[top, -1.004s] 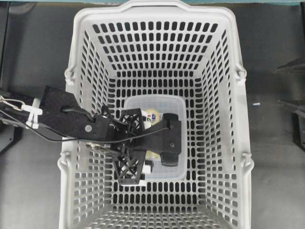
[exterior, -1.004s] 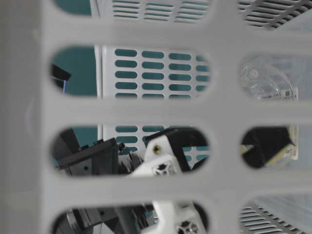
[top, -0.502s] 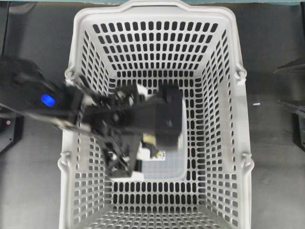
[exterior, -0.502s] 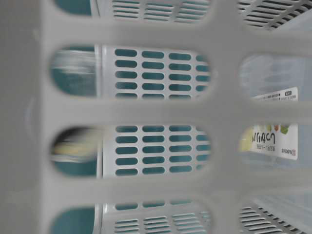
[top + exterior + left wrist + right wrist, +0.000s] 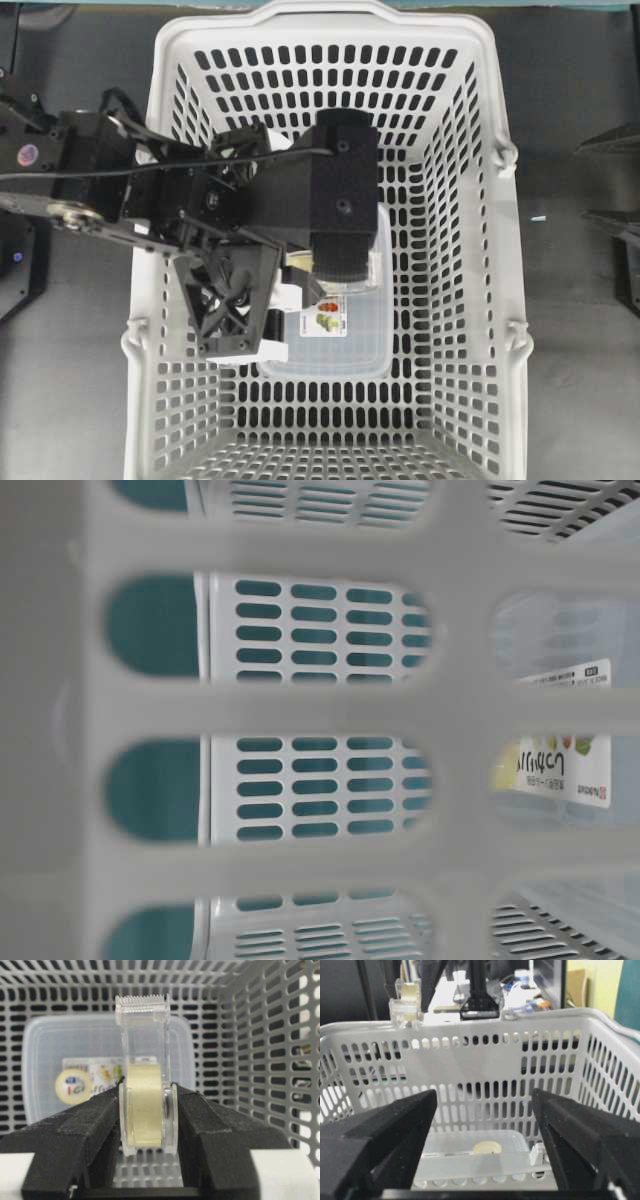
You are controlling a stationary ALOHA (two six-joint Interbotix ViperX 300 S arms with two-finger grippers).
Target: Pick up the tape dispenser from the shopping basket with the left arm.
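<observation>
The black left gripper (image 5: pixel 146 1105) is clamped on the flat sides of the clear plastic tape dispenser (image 5: pixel 143 1050), holding it upright above the light-grey slotted shopping basket (image 5: pixel 260 1035), clear of the translucent flat box (image 5: pixel 60 1045) below.

Clear tape dispenser (image 5: pixel 144 1095), yellowish roll, upright in left hand (image 5: pixel 145 1115), seemingly above grey shopping basket (image 5: pixel 270 1060) floor
</observation>
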